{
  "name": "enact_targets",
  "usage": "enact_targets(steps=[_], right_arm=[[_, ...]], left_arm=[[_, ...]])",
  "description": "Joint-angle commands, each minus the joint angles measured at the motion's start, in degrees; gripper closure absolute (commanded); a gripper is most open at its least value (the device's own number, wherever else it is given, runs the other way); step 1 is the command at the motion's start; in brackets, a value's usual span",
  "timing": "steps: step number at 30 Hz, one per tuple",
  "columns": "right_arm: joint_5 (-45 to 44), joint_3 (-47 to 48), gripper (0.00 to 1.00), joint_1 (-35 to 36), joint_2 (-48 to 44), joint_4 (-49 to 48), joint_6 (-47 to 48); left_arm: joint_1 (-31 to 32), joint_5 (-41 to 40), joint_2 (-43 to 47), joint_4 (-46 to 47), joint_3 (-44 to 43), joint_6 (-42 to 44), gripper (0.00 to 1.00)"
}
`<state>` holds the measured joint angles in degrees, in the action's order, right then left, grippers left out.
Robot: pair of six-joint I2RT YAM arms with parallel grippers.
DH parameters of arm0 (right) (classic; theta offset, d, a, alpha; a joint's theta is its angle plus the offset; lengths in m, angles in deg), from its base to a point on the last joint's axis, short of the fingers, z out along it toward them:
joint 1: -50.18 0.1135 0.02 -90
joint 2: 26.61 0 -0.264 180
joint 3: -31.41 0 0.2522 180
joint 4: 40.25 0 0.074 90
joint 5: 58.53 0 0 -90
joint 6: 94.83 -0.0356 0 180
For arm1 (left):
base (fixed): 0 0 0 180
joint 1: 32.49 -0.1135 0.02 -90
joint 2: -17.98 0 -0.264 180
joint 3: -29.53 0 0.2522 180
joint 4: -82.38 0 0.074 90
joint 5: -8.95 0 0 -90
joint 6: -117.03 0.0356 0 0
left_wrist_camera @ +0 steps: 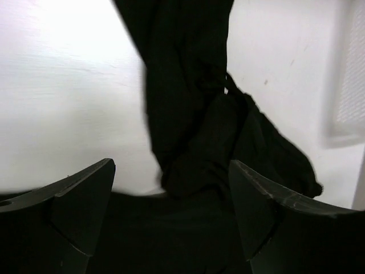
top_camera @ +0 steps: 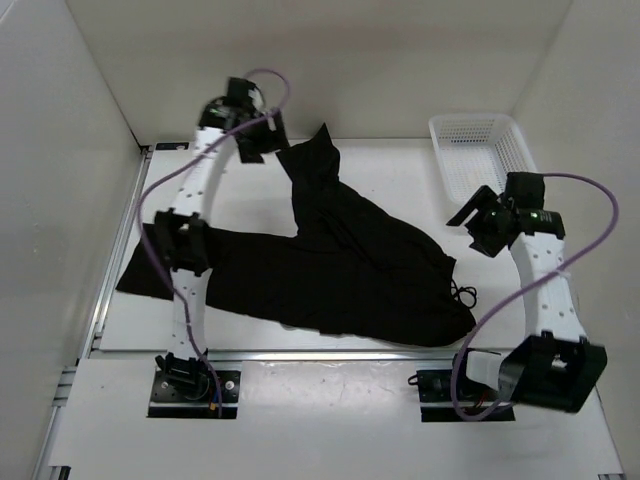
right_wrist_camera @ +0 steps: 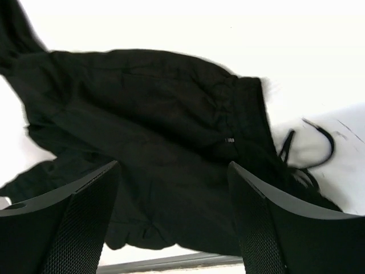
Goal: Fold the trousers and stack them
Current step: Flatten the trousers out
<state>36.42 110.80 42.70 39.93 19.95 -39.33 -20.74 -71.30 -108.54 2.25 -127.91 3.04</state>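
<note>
The black trousers (top_camera: 340, 260) lie spread and crumpled on the white table. One leg reaches left under my left arm, the other runs up to the back, and the waist with its drawstring (top_camera: 462, 293) is at the right. My left gripper (top_camera: 265, 140) hangs open over the far leg end (left_wrist_camera: 188, 85), nothing between its fingers (left_wrist_camera: 85, 200). My right gripper (top_camera: 478, 225) stands open just right of the waist. The right wrist view shows the waistband (right_wrist_camera: 154, 114) below its open gripper (right_wrist_camera: 174, 165), and the drawstring (right_wrist_camera: 313, 148) lies on the table.
A white mesh basket (top_camera: 480, 150) stands at the back right corner, close behind my right gripper, and appears blurred in the left wrist view (left_wrist_camera: 351, 85). White walls close the table in on three sides. A metal rail (top_camera: 110, 270) runs along the left edge.
</note>
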Motion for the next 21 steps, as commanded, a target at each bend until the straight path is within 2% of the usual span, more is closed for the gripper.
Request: enact_targets(steps=[1,4,8,12,17,19,21], right_arm=[[3.8,-2.1,0.20,0.4,4.8,-5.4,1.4],[3.2,-4.4,0.22,0.4,9.2,-7.6,1.4],[1.0,-6.7,0.26,1.0,14.6,-10.8,-0.7],[-3.2,-6.0,0.39,2.0,22.0,-12.1,-2.8],[-4.8,-5.5,0.40,3.1,28.8,-15.2,-5.9],[-6.3,-4.9,0.40,3.7,31.5,-15.8,-7.6],[-7.3,-4.2,0.40,4.4,33.8,-16.4,-8.6]], left_arm=[[3.7,2.5,-8.6,-3.3,-4.6,-1.3,0.08],[4.9,2.5,-12.3,0.7,-0.2,-2.2,0.08],[6.5,0.1,-17.2,1.2,-1.0,-2.2,0.08],[7.8,0.7,-20.5,1.9,-1.0,-1.7,0.07],[7.8,2.2,-21.1,4.6,-0.2,-2.3,0.07],[7.8,3.2,-21.1,4.6,-0.2,-2.8,0.12],[7.8,5.4,-21.1,5.7,-0.2,-2.8,0.24]])
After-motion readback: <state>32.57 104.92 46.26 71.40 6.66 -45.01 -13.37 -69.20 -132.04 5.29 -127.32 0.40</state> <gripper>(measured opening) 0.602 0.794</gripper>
